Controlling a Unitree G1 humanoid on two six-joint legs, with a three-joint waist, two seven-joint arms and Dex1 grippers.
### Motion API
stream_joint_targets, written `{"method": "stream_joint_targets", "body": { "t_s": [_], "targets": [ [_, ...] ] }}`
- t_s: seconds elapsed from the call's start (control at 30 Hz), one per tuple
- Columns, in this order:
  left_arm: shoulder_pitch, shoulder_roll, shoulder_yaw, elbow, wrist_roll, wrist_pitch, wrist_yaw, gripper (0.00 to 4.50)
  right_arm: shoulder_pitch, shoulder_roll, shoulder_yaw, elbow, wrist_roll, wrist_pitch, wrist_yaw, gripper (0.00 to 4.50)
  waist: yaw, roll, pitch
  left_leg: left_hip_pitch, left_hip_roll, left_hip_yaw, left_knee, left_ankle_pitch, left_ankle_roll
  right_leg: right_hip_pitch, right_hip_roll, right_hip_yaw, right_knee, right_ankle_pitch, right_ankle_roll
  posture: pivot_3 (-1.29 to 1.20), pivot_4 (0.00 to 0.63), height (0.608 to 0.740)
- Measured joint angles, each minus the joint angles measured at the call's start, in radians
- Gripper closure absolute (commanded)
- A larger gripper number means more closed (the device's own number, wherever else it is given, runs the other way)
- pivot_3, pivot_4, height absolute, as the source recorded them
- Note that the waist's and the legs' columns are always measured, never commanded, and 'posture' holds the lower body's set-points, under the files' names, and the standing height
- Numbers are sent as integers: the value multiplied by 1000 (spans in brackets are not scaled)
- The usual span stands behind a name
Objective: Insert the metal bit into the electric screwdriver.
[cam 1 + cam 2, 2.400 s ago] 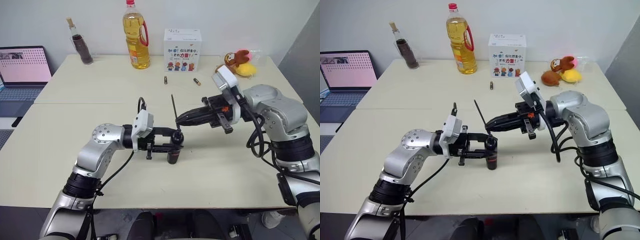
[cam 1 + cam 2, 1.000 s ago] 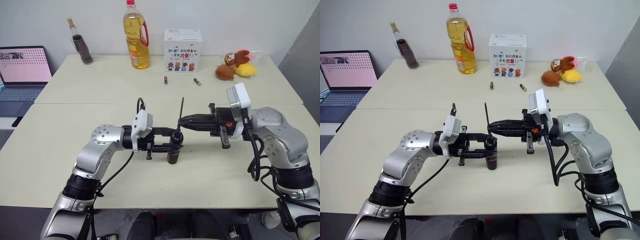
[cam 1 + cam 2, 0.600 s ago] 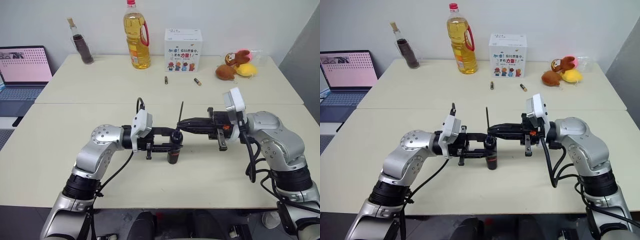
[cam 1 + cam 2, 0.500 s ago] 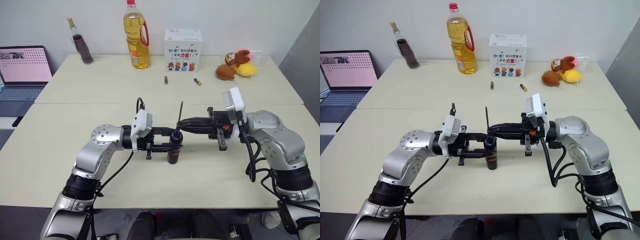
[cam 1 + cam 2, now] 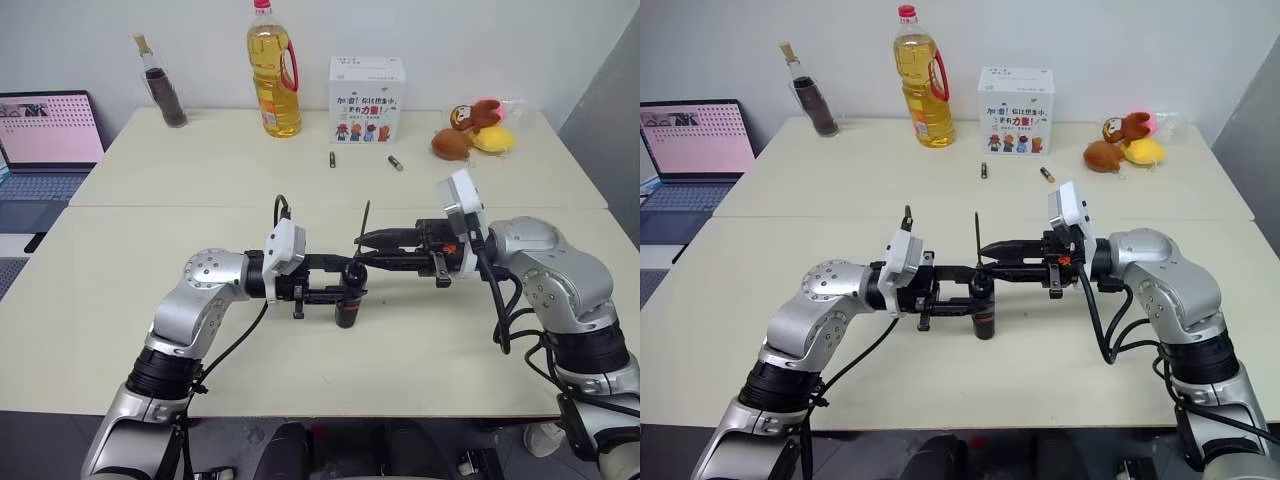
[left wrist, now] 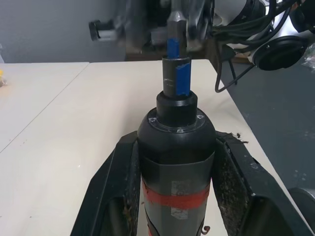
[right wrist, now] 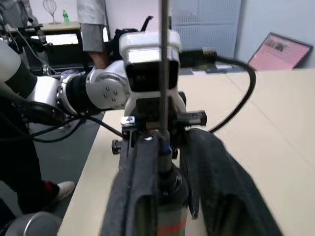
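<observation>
Upright, electric screwdriver (image 5: 984, 305) clamped in left jaws (image 5: 978, 291) for loading; metal bit (image 5: 978, 232) stands in its tip between parted right jaws (image 5: 990, 250).

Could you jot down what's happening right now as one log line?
left gripper: shut on electric screwdriver | right gripper: jaws apart around metal bit | bit: upright in screwdriver's top

Matt black plastic electric screwdriver (image 6: 175, 147), thin metal bit (image 7: 164, 64), smooth table (image 5: 200, 170)

Both arms met at frame centre, level: left gripper (image 5: 350, 284) clamped shut, right gripper (image 5: 363, 252) fingers slightly parted.
</observation>
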Motion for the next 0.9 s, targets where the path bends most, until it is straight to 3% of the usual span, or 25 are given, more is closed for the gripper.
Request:
{"method": "stream_joint_targets", "body": {
  "t_s": [0.37, 0.57, 0.73, 0.9],
  "targets": [
    [-16, -6, -8, 7, -4, 8, 5, 2828, -6, -107, -195, -117, 143, 175, -133, 86, 3, 0, 2, -3, 0, 0, 0, 0, 0, -2, 0, 0, -1, 0, 0, 0, 150, 740],
    [-104, 27, 9, 54, -25, 138, 59, 2828, 42, -75, -271, -223, 200, 220, -306, 6, 3, -4, 5, -5, -1, -1, 0, 0, 0, -4, 0, -1, 1, 0, 0, 0, 150, 740],
    [-279, 252, 35, 111, 59, 249, 72, 2828, 221, -40, -304, -346, 193, 212, -445, 6, -4, -6, 7, -15, -1, 1, 0, 0, 0, -14, 2, -2, 1, 0, 0, 0, 150, 740],
    [-357, 338, -73, 163, 132, 293, -59, 2828, 320, -28, -288, -435, 175, 177, -507, 6, 0, -4, 8, -17, -2, 1, 1, 0, 0, -15, 0, -2, 0, -1, 1, 0, 150, 740]
  ]
}}
